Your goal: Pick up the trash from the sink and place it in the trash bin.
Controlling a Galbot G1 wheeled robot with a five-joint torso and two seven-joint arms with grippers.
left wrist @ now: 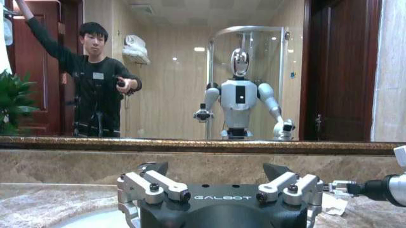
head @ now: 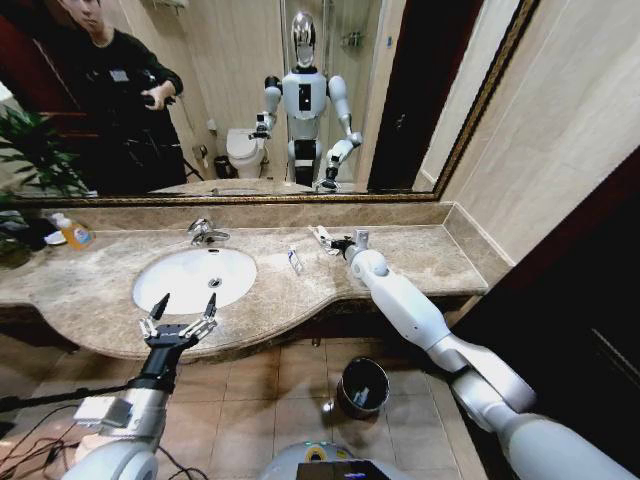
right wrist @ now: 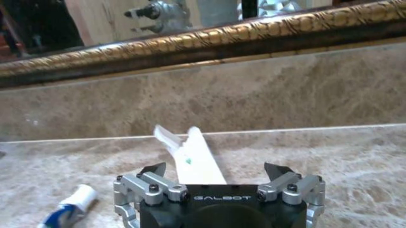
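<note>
The white oval sink [head: 190,285] is set in the marble countertop, its chrome tap [head: 207,232] behind it. My left gripper [head: 184,306] hovers open at the sink's front rim; its fingers [left wrist: 157,169] are spread with nothing between them. To the right of the sink, on the counter, my right gripper [head: 336,243] is open just short of a flat white packet [head: 320,236]. The packet [right wrist: 198,156] lies between and ahead of the spread fingertips. A small white-and-blue tube [head: 295,261] [right wrist: 68,209] lies beside it. The dark trash bin [head: 362,385] stands on the floor below the counter.
A yellow-orange soap bottle [head: 76,235] and a plant [head: 30,160] occupy the counter's far left. A gold-framed mirror [head: 250,195] runs along the back wall. The counter's curved front edge [head: 300,335] overhangs the tiled floor around the bin.
</note>
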